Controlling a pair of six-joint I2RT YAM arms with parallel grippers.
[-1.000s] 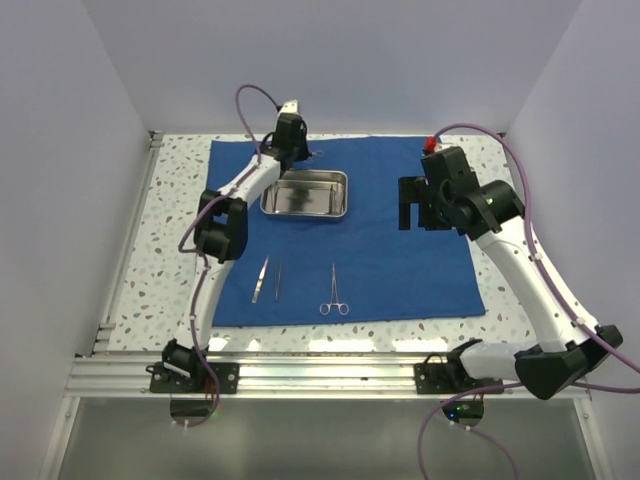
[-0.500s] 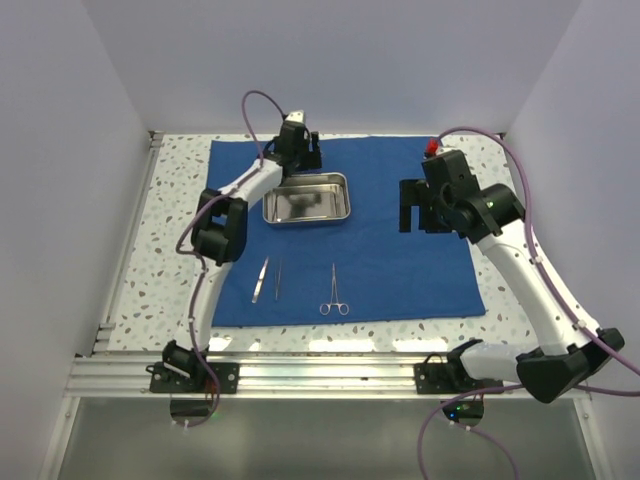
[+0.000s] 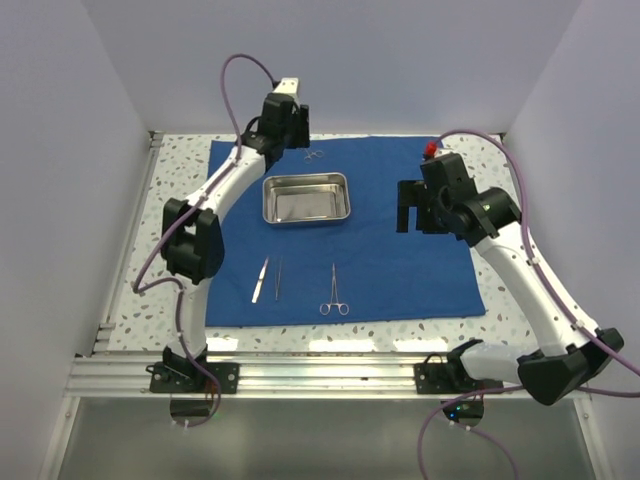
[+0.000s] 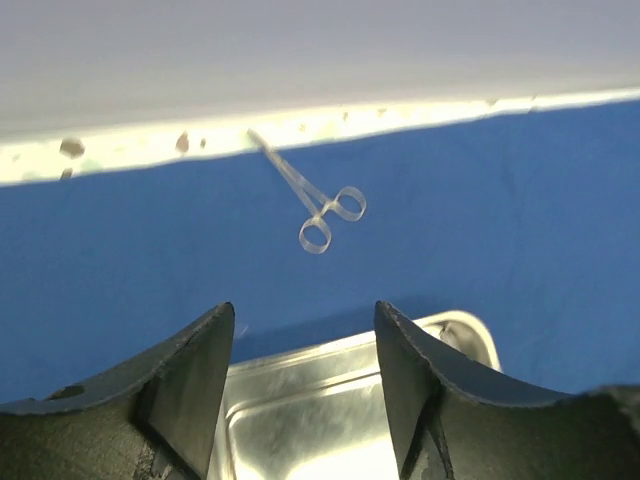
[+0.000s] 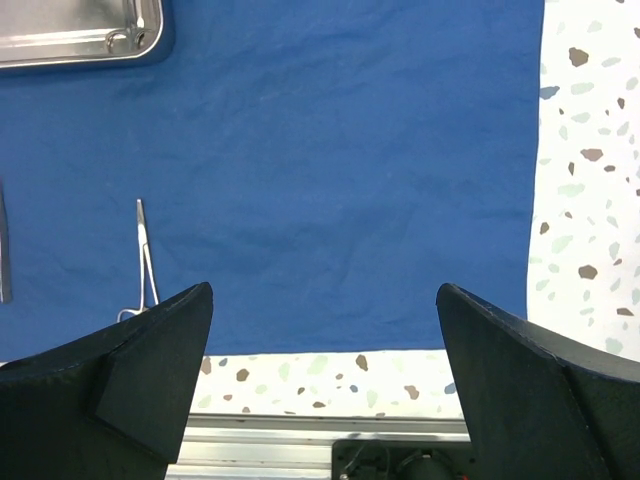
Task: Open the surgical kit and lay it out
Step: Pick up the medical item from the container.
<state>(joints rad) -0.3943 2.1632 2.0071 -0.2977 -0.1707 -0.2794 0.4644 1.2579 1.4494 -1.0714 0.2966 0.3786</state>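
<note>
The royal-blue cloth (image 3: pixel 400 270) lies spread flat on the table. On it, toward the back left, stands the steel tray (image 3: pixel 306 198), with nothing in it. Two tweezers (image 3: pixel 261 280) and a ring-handled clamp (image 3: pixel 335 292) lie in a row near the front edge. A second clamp (image 3: pixel 314 155) lies behind the tray, and the left wrist view shows this clamp (image 4: pixel 320 205) beyond the tray's far rim (image 4: pixel 470 325). My left gripper (image 3: pixel 292 142) hangs open and empty above the tray's back edge. My right gripper (image 3: pixel 410 215) hovers wide open over bare cloth (image 5: pixel 350 150).
Speckled tabletop (image 3: pixel 170 240) borders the cloth on all sides. An aluminium rail (image 3: pixel 320 372) runs along the near edge, with both arm bases on it. White walls close in the back and sides. The right wrist view catches the tray's corner (image 5: pixel 110 40) and the front clamp (image 5: pixel 145 255).
My left gripper opened and let go of the second clamp behind the tray, then rose and drew back; the left elbow swung out to the left. The right arm held still.
</note>
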